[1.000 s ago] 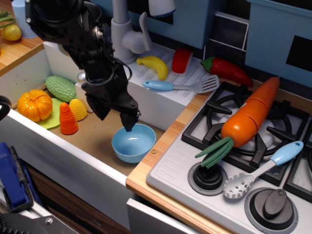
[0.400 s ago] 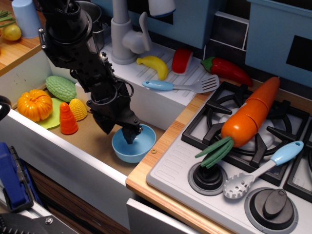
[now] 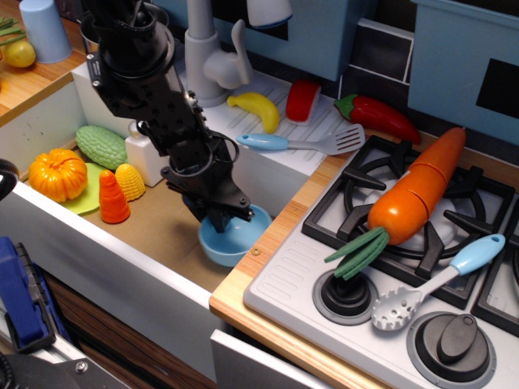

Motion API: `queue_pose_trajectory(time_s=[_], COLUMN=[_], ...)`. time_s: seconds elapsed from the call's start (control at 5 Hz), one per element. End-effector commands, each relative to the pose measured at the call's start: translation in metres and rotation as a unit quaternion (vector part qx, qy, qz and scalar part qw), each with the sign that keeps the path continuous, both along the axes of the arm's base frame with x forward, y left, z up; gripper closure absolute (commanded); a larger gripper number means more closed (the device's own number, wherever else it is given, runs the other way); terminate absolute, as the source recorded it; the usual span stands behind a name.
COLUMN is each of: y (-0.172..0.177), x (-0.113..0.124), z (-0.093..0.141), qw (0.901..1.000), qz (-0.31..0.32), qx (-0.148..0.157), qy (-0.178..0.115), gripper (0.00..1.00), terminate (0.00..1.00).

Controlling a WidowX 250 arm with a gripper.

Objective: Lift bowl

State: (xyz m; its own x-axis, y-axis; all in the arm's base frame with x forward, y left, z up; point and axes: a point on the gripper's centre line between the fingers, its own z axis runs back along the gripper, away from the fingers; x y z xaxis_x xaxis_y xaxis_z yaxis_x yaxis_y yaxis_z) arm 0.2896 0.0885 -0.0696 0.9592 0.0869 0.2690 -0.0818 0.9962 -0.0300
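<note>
The small light-blue bowl sits low in the sink basin, close to the wooden counter edge. My black gripper reaches down from the upper left onto the bowl's left rim. One finger is inside the bowl and the other outside, close together on the rim. The left part of the bowl is hidden behind the fingers. I cannot tell whether the bowl still touches the sink floor.
An orange pumpkin, green gourd, yellow corn and orange cone lie at the sink's left. The faucet, banana and spatula are behind. The stove with a big carrot is to the right.
My gripper came down from above the bowl onto its rim and shifted right. Its fingers drew closer together. The bowl moved a little to the right with it.
</note>
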Motion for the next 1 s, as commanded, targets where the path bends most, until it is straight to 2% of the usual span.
queue_pose_trajectory(time_s=[0.0, 0.2, 0.4, 0.6, 0.8], y=[0.005, 0.018, 0.031, 0.03, 0.032], x=[0.004, 0.002, -0.011, -0.016, -0.014], z=[0.023, 0.061, 0.086, 0.111, 0.13], qw=[0.9999, 0.9992, 0.9986, 0.9988, 0.999], qz=[0.001, -0.004, -0.011, -0.014, -0.022], qx=[0.01, 0.038, 0.051, 0.042, 0.03], qy=[-0.002, 0.013, 0.002, -0.021, -0.025], gripper=[1.0, 1.0, 1.0, 1.0, 1.0], terminate=[0.0, 0.0, 0.0, 0.0, 1.0])
